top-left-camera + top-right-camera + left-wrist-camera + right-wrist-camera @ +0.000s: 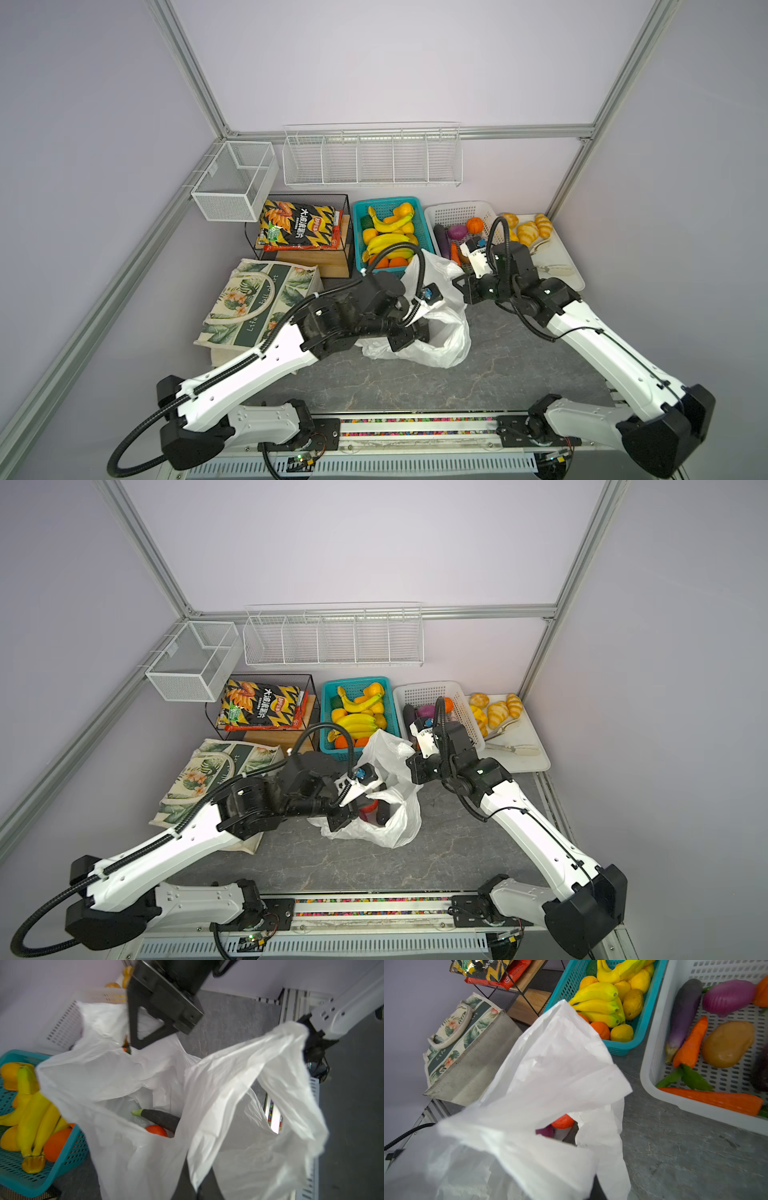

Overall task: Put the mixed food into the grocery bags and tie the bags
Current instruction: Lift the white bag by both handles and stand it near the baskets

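Left gripper (pixel 196 1186) and right gripper (pixel 135 1045) each clamp a handle of the white plastic bag (pixel 440 336), mid-frame, holding them up, likely ready for tying.

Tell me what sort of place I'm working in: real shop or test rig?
Probably a lab test cell staged as a grocery corner: aluminium frame posts, fake-looking fruit in a teal basket, and an empty wire rack mounted behind.
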`<act>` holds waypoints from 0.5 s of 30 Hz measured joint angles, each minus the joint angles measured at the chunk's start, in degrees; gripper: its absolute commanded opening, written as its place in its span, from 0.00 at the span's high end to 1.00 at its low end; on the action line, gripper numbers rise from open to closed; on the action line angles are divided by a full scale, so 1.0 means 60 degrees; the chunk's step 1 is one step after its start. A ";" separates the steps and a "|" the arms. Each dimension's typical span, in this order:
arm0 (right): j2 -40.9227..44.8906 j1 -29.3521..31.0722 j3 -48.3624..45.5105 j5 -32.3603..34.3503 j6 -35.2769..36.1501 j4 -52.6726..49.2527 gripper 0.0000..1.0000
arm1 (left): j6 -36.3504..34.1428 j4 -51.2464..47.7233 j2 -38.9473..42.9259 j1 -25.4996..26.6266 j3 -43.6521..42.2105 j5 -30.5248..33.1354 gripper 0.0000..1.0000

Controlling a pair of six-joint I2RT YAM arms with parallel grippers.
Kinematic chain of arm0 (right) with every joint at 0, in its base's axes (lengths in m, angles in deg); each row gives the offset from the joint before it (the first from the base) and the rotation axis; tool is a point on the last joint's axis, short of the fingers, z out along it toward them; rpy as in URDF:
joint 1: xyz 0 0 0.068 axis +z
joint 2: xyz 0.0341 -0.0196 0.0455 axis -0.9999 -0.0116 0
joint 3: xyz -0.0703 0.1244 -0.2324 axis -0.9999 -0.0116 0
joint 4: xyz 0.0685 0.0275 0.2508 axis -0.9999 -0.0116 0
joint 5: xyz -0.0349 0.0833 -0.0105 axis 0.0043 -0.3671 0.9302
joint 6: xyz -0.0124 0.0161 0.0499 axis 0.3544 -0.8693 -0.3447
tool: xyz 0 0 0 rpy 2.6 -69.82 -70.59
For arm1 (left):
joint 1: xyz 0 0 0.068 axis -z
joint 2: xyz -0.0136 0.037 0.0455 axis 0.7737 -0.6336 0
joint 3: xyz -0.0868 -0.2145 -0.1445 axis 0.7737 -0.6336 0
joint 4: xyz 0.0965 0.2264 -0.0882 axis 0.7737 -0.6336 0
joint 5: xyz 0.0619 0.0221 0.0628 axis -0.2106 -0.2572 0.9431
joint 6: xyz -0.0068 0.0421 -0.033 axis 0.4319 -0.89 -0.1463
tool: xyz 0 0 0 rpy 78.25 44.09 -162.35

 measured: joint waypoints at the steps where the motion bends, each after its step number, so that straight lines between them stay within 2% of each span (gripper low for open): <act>1: 0.0324 -0.0033 0.0000 0.0168 0.0106 -0.0153 0.93 | 0.0288 0.0423 0.0506 -0.0324 -0.0266 -0.0095 1.00; 4: 0.1523 -0.0051 -0.0004 0.0452 0.0364 -0.0437 0.92 | 0.1432 0.1745 0.1603 -0.1916 -0.0809 -0.0550 1.00; 8: 0.2852 -0.0051 0.0051 0.0699 0.0561 -0.0714 0.93 | 0.3246 0.3687 0.1905 -0.4113 -0.1224 -0.1475 1.00; 11: 0.3260 -0.0051 0.0138 0.1155 0.0616 -0.0933 0.93 | 0.4342 0.4728 0.1326 -0.4958 -0.1264 -0.1993 1.00; 15: 0.3144 -0.0051 0.0193 0.1938 0.0608 -0.1042 0.92 | 0.5111 0.5166 0.0113 -0.5224 -0.1191 -0.2208 1.00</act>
